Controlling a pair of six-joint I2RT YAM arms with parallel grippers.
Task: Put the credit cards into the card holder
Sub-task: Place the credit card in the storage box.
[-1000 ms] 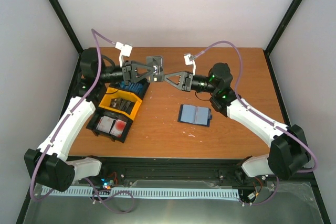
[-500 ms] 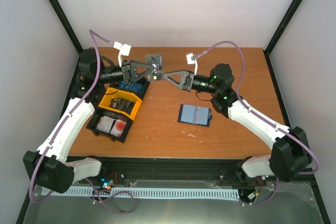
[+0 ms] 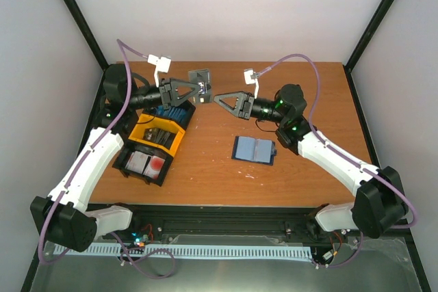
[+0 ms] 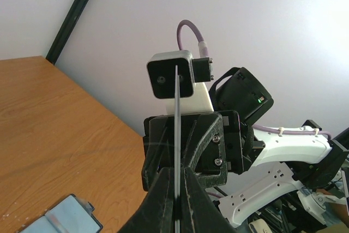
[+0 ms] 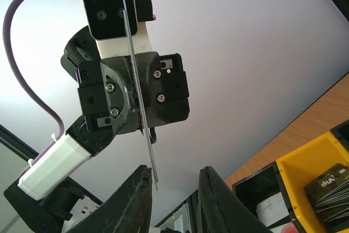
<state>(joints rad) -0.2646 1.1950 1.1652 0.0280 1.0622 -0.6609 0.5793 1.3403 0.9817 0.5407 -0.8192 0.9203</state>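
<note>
Brown wooden worktop (image 3: 219, 169) carries a black-and-yellow tray (image 3: 179, 138) by its left edge. The card holder (image 3: 254, 149) lies open right of centre. Above the far edge, the left tool (image 3: 200, 91) pinches a grey credit card (image 3: 200, 78). The right tool (image 3: 217, 100), spread and empty, faces it. This looks like a handover: the right tool must close on the card's free edge, with open room around it.

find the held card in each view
Top external: card in the upper middle, at the tip of the left gripper.
Left wrist: card is a thin vertical edge at centre, rising from between the fingers.
Right wrist: card is a thin slanted edge, left of centre.
Shared landmark: the left gripper, clamping the card in all three.
</note>
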